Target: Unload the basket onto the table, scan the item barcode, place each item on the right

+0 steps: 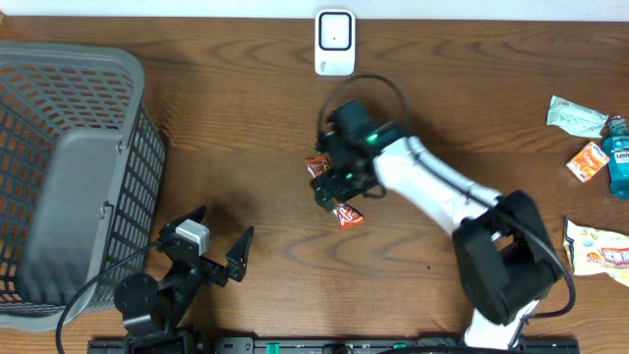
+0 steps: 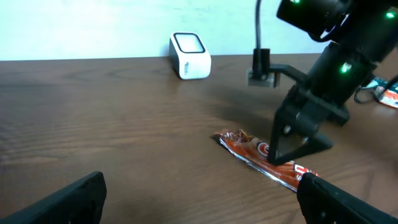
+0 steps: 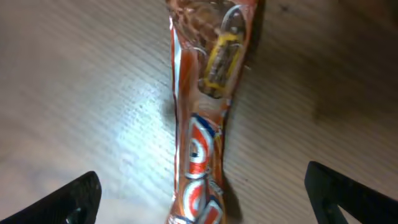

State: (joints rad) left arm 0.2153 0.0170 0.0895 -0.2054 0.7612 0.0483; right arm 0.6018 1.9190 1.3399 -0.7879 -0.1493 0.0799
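The item is a long orange snack wrapper (image 1: pixel 346 215) lying flat on the wooden table, also seen in the left wrist view (image 2: pixel 249 149) and running up the middle of the right wrist view (image 3: pixel 202 124). My right gripper (image 1: pixel 332 187) hangs just over it, open, one finger (image 3: pixel 78 199) on each side and neither touching the wrapper. The white barcode scanner (image 1: pixel 334 41) stands at the table's far edge (image 2: pixel 189 55). My left gripper (image 1: pixel 218 234) is held raised at the front left, open and holding nothing (image 2: pixel 199 199).
A grey mesh basket (image 1: pixel 138 88) fills the left side. At the far right lie a green packet (image 1: pixel 575 116), a small orange box (image 1: pixel 588 160), a blue bottle (image 1: pixel 617 157) and a white packet (image 1: pixel 598 248).
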